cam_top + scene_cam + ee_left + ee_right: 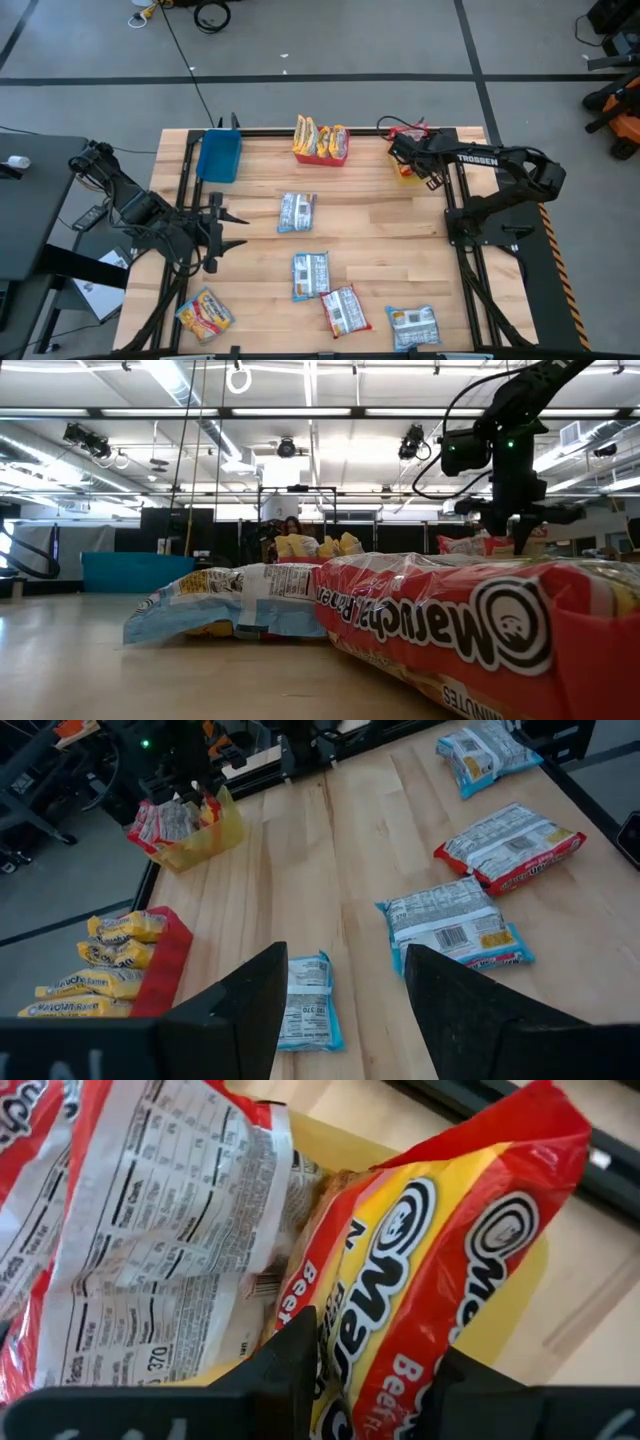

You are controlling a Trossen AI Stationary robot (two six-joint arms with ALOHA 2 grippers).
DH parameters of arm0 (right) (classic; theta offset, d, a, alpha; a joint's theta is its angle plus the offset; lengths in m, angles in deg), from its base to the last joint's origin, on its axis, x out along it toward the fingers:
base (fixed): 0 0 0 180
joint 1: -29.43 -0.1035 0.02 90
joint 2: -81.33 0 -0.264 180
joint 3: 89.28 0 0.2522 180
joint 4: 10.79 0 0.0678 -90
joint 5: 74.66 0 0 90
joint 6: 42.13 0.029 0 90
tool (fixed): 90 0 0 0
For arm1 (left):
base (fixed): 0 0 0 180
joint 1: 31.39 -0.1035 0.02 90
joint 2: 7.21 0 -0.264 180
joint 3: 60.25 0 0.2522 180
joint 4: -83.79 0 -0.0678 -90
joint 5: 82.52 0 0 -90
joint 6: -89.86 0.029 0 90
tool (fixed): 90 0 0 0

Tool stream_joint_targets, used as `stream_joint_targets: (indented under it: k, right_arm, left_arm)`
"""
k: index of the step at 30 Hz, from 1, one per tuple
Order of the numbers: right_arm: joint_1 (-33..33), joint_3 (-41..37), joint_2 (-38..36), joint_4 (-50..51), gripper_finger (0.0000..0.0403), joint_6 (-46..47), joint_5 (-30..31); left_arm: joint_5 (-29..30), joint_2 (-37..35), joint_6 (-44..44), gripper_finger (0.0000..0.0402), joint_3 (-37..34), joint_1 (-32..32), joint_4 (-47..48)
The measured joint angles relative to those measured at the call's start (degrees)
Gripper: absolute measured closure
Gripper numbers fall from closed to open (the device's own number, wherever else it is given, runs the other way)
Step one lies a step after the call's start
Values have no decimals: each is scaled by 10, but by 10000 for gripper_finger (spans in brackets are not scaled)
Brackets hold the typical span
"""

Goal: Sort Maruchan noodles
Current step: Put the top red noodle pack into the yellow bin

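**Right tool over the yellow bin, left tool waiting by the left edge**

You have the right tool (412, 160) at the far right corner of the surface (380, 240), directly above the yellow bin (205, 838). That bin already holds red-and-white packets (165, 820). In the right wrist view, the two dark fingers (285, 1370) stand a little apart with a red-and-yellow packet (420, 1280) between them; you cannot tell from these views whether the fingers are pressing on it or have let go. Beside it lies another red-and-white packet (150, 1230) showing its nutrition label, with the yellow wall of the bin behind both.

Your left tool (222, 232) hovers near the left edge of the surface, its fingers (250, 1010) spread apart and holding nothing.

Along the far edge you see the blue bin (219, 155) to the left and the red bin (322, 152) in the middle; the red bin is filled with yellow packets (318, 136) standing on edge.

Loose packets lie on the open wood: a blue-and-white packet (297, 212) near the centre, a second blue-and-white one (310, 275) closer to the near edge, a red-and-white one (345, 311) just beside it, and a third blue-and-white one (413, 326) at the near right. A yellow-orange packet (204, 314) sits alone at the near left corner, well apart from the others.
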Motion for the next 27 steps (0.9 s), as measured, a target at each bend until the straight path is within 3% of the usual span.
stream_joint_targets:
  k: [7, 13, 20, 27]
  right_arm:
    - [0, 0, 0, -1, 286, -53, 1]
    - [0, 0, 0, -19, 231, -66, 4]
    - [0, 0, -40, -64, 169, -111, 59]
    - [6, 1, -69, -96, 158, -224, 99]
  left_arm:
    - [0, 0, 16, 194, 0, 0, -1]
    - [0, 0, 15, 194, 0, 0, -1]
    - [0, 0, 15, 194, 0, 0, -1]
    - [0, 0, 12, 194, 0, 0, -5]
